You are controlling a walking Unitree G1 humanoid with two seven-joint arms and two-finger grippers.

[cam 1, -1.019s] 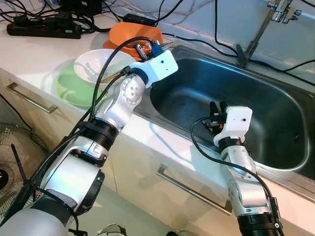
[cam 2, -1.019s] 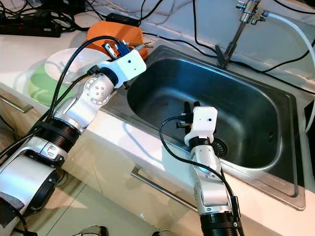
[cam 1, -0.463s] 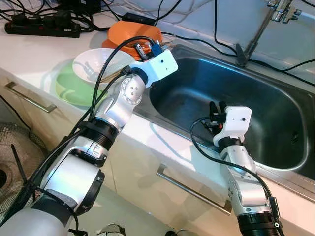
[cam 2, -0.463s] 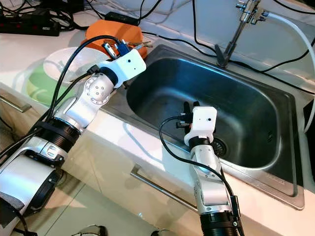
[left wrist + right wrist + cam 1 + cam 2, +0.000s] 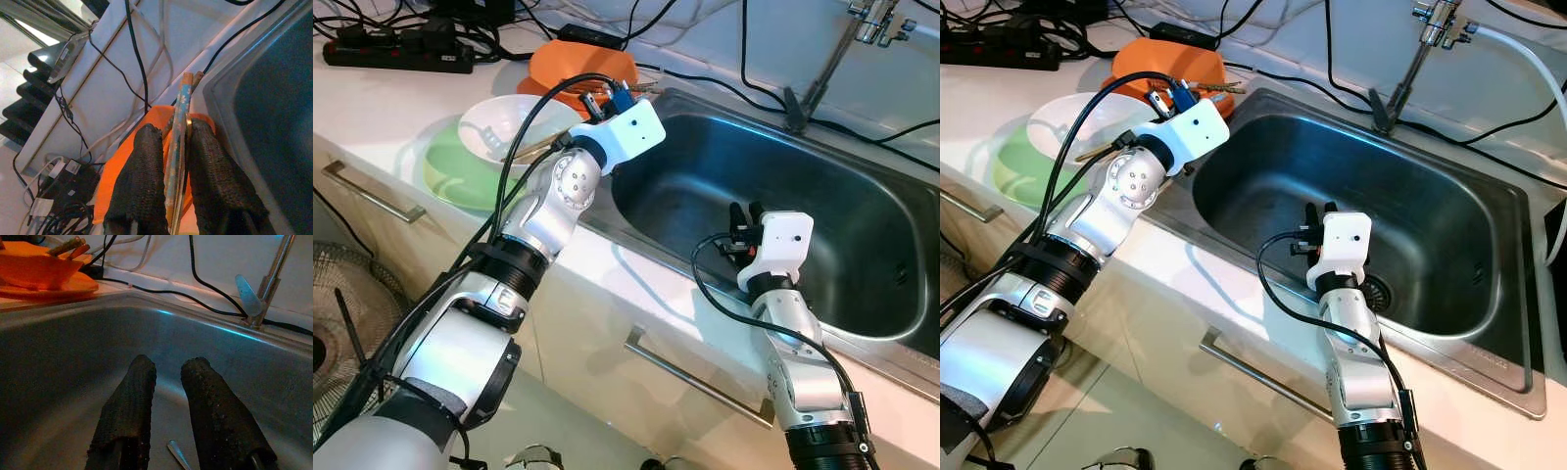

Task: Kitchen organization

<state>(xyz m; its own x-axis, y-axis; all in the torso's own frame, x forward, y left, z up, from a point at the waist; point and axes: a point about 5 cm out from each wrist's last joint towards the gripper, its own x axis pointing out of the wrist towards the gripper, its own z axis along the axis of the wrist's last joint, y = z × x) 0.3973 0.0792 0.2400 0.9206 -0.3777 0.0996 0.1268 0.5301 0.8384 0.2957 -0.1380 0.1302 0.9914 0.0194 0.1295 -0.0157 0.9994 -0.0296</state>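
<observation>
Steel sink (image 5: 862,323) takes most of the pale desk (image 5: 382,108), tap (image 5: 1420,49) behind it, cables and a power strip (image 5: 401,57) along the wall. Your left tool (image 5: 176,147) is clamped on a bundle of chopsticks (image 5: 182,112) over the orange dish (image 5: 578,67), beside the white bowl (image 5: 499,122) on the green plate (image 5: 450,181); lower until the tips rest inside before releasing. Right tool (image 5: 164,396) hangs in the basin, slightly parted and empty, above a small utensil (image 5: 177,454).
</observation>
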